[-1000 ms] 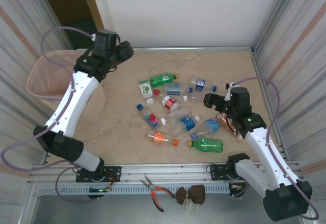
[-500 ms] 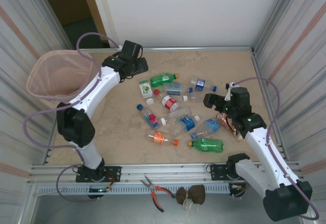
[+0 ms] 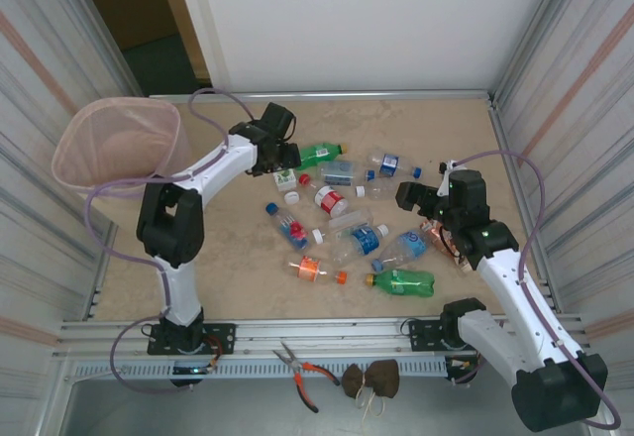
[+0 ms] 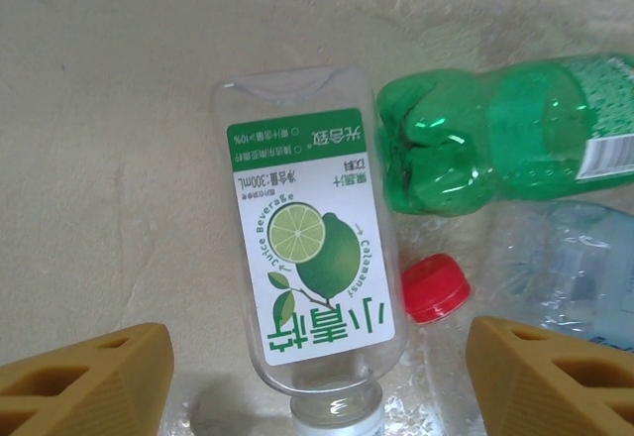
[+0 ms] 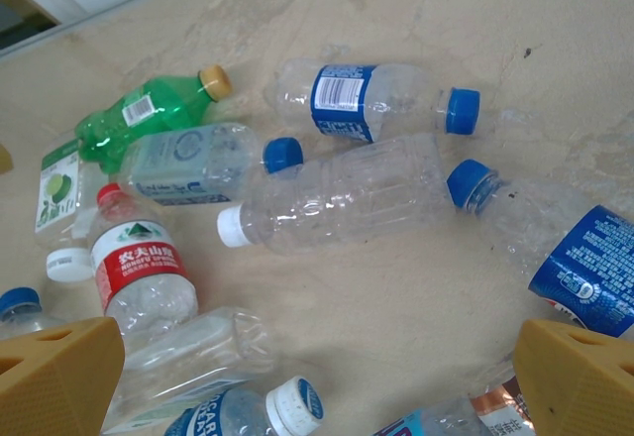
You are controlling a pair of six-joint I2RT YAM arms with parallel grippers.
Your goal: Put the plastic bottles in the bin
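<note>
The left gripper has its jaws wide apart and empty, one finger on each side of the neck end of the lime-label bottle. That bottle lies flat right under them, its long axis running straight away from the wrist, so I judge they would close across its width. A green bottle lies just beside that bottle's base and the bin stands well to its left. The right gripper, also fully open and empty, hangs well apart from it, which makes the left arm the nearer.
</note>
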